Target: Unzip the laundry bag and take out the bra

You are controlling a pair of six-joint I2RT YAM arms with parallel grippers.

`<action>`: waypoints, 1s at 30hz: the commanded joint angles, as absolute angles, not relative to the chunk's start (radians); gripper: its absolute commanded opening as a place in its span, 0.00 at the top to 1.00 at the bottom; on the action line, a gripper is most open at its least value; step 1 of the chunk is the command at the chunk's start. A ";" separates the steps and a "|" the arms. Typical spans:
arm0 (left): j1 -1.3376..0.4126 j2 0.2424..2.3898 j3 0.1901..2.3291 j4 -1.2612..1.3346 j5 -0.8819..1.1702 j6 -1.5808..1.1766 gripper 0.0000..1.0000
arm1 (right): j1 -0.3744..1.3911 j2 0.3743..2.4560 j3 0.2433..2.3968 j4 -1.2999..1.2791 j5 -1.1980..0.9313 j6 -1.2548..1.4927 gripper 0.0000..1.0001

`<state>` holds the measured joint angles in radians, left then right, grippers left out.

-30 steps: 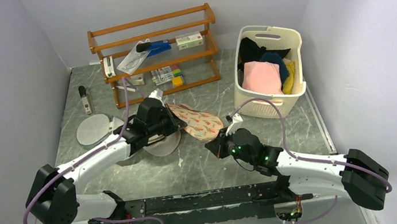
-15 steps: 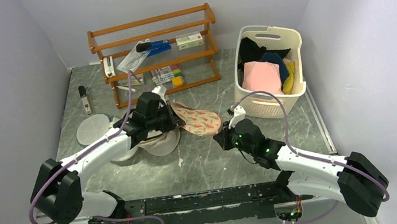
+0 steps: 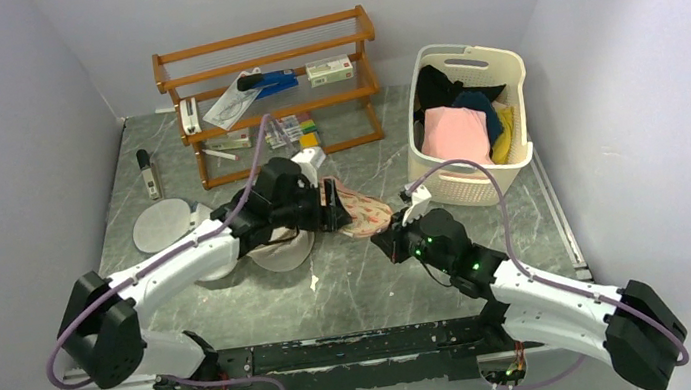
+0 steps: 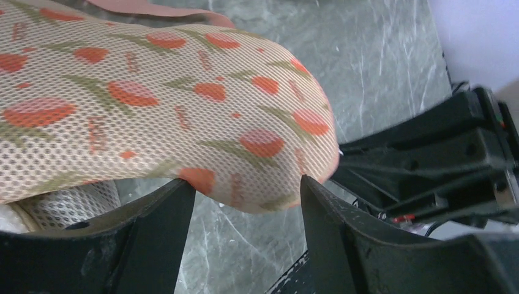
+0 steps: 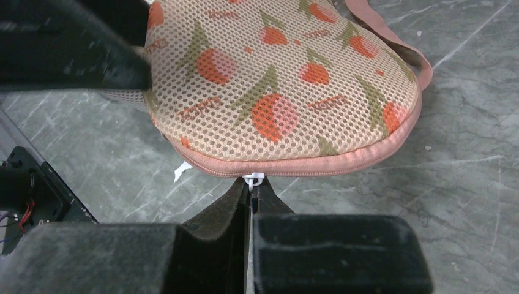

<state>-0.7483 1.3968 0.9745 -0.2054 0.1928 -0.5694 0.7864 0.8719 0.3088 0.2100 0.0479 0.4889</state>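
Pinching the zip tab [image 5: 253, 178], our right end effector [image 5: 251, 187] may slip off. Our open left end effector [image 4: 243, 184] could let the laundry bag [image 5: 281, 92] slide.

Mesh cloth laundry bag [image 5: 281, 92] (matt), smooth marbled table [image 5: 465, 208]

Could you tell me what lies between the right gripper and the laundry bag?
A white zipper pull, pinched by the right gripper, joins it to the laundry bag; right wrist view shows it.

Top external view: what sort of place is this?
Likely a staged laundry test cell: a cream laundry basket of clothes, a printed mesh laundry bag and a wooden rack on a marble-look tabletop, boxed in by plain walls.
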 commanded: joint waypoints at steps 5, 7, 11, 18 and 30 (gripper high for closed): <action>-0.862 1.302 0.997 -0.192 0.067 -0.414 0.26 | 0.783 0.840 0.316 0.207 0.041 0.473 1.00; -0.892 1.296 1.000 -0.201 0.044 -0.380 0.26 | 0.783 0.836 0.318 0.206 0.039 0.472 1.00; -0.949 1.290 1.012 -0.227 -0.016 -0.299 0.26 | 0.782 0.828 0.322 0.199 0.037 0.472 1.00; -1.016 1.333 1.063 -0.266 -0.091 -0.232 0.12 | 0.782 0.819 0.323 0.195 0.033 0.471 1.00; -1.047 1.469 1.139 -0.262 -0.093 -0.203 0.16 | 0.783 0.814 0.337 0.182 0.026 0.467 1.00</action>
<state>-1.0382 1.4414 1.1084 -0.2668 -0.0826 -0.2272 0.7864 0.8307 0.3092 0.1829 0.0326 0.4805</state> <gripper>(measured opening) 0.857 0.010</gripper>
